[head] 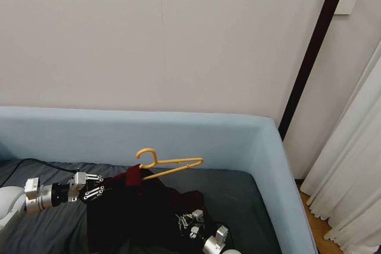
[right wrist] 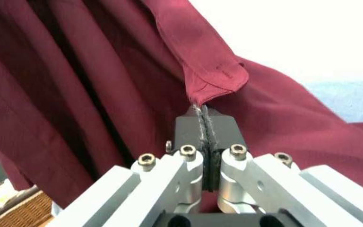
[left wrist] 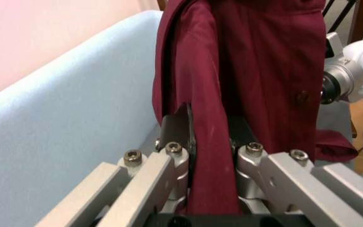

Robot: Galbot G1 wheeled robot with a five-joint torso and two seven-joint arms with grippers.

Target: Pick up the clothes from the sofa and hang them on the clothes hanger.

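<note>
The left gripper [left wrist: 210, 131] is clamped on a fold of the dark red shirt [left wrist: 257, 71], with cloth pressed between its pads. The right gripper [right wrist: 203, 118] pinches a stitched edge of the same shirt, pads together. The shirt is held up between them, low over the light blue sofa [head: 178, 128]. Its top is at the yellow hanger [head: 172, 163]; whether it is threaded on cannot be told.

a quiet corner
off-white wall [head: 178, 34] behind the light-blue sofa [head: 196, 132]; dark frame [head: 311, 57], white curtains [head: 351, 182] at right.
</note>
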